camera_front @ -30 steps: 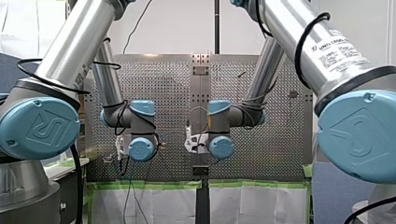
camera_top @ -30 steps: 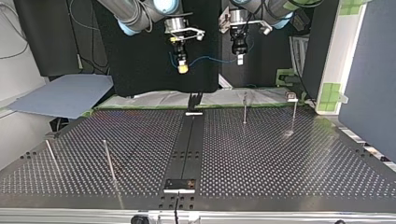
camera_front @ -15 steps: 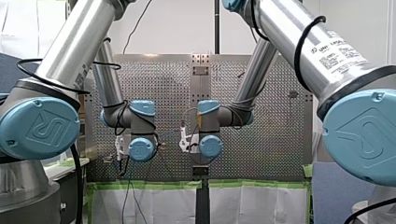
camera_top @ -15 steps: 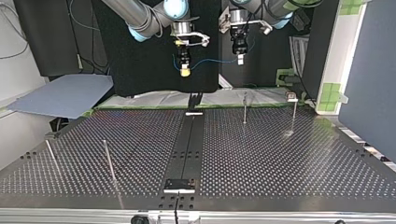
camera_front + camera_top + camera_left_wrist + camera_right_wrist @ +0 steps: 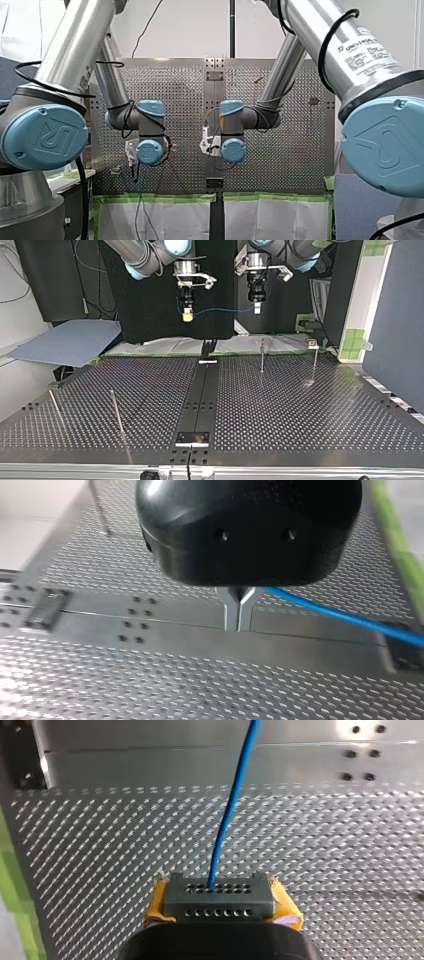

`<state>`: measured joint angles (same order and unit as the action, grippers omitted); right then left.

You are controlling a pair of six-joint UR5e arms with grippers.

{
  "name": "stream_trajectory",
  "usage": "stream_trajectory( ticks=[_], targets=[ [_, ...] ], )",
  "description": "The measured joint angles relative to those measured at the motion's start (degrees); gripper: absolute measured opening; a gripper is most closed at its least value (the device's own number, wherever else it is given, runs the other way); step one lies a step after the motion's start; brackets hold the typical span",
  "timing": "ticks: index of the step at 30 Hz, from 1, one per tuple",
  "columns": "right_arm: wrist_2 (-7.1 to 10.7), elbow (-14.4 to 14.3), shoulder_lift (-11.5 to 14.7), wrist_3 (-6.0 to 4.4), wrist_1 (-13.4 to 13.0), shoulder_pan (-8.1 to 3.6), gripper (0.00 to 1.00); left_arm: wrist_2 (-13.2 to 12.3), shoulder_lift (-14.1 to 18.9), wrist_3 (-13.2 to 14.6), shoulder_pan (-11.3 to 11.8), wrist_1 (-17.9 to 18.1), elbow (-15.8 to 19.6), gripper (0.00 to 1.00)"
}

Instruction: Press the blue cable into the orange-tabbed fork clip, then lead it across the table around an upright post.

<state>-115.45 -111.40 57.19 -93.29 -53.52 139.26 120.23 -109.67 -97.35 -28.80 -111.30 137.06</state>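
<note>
Blue cable (image 5: 220,311) hangs in a shallow sag in the upper middle of the top view, strung between the two arms and well above the desk (image 5: 300,410). At the right end of that span, the left fingers (image 5: 235,615) are bare metal and pressed together tip to tip. The cable leaves them sideways from just under the black housing, so they are closed on it. At the left end, the right fingers (image 5: 218,902) show as a grey perforated block flanked by yellow pads. They are closed on the cable too, and in the right wrist view it runs straight ahead out of the block, over the perforated plate.

On the desk, a black forked clip (image 5: 208,346) stands at the far end of the dark central strip, just above the middle of the top view. It sits lower than both sets of fingers and between them, nearer the right fingers. The cable passes above it without touching. I cannot make out any orange on it.

To the right of the clip a thin upright post (image 5: 262,356) rises from the plate. A second post (image 5: 315,364) stands further right, near the desk's upper right corner. A pair of posts (image 5: 116,412) stands in the lower left of the top view, well apart from the cable.
</note>
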Motion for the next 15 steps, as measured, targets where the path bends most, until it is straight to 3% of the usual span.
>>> stream_trajectory(
  ticks=[4,8,15],
  targets=[
    [1.96,-0.4,1.7,-2.16,-1.6,-0.39,0.0,-2.2,1.4,-2.2,1.8,0.2,0.0,0.0],
    [3.82,-0.4,0.6,-4.5,-3.7,-0.98,0.0,-4.1,1.6,-4.1,3.6,0.2,0.0,0.0],
    [6.67,0.1,-2.2,-6.46,-6.4,-2.07,0.0,-8.3,-1.2,-7.2,7.9,1.2,0.0,0.0]
  ],
)
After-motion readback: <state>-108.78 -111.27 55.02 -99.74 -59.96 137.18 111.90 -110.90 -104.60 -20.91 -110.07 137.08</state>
